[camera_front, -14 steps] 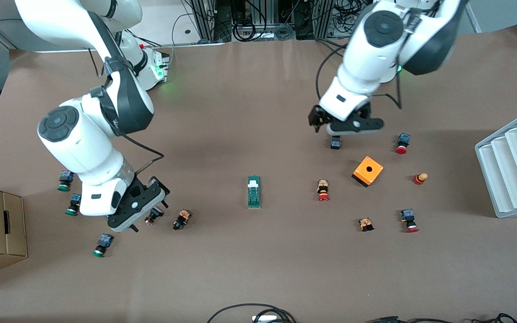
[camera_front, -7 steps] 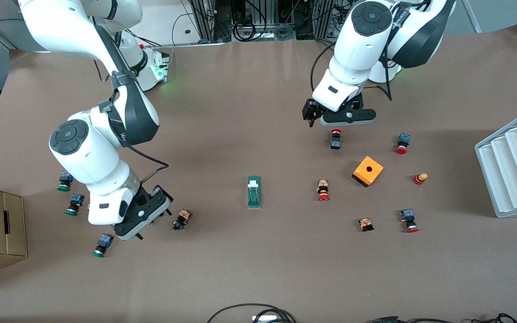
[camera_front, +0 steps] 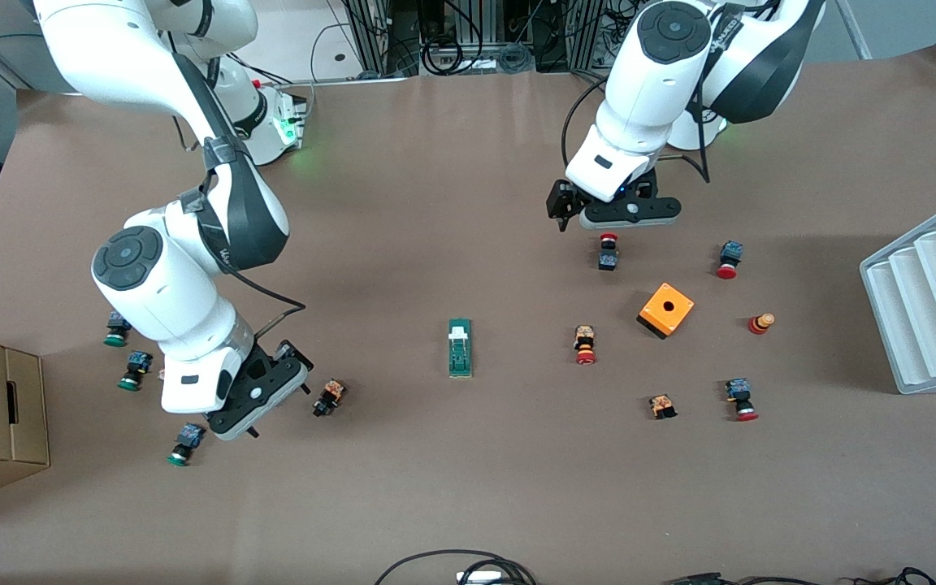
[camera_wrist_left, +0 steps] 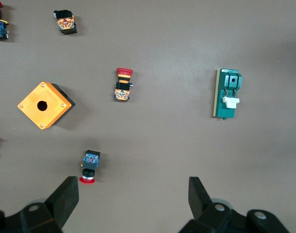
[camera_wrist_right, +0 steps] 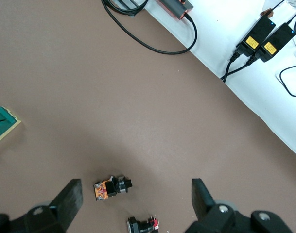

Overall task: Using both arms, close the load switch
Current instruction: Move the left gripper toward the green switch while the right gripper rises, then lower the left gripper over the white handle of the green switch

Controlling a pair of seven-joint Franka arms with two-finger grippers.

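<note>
Bare table surrounds the load switch (camera_front: 460, 348) at frame centre. The nearest obstacles, a black push-button (camera_front: 328, 397) lower left and a red-capped push-button (camera_front: 585, 344) to the right, lie well apart from it.

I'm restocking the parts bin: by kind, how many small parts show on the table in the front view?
green-capped push-buttons: 3
red-capped push-buttons: 4
orange-and-black parts, cap not visible: 2
red-and-orange upright piece: 1
load switch: 1
orange box: 1
Total: 12

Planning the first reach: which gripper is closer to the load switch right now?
Left, narrowly. The left gripper hangs open above a red push-button, toward its end from the load switch. The right gripper is open above table beside an orange button.
</note>
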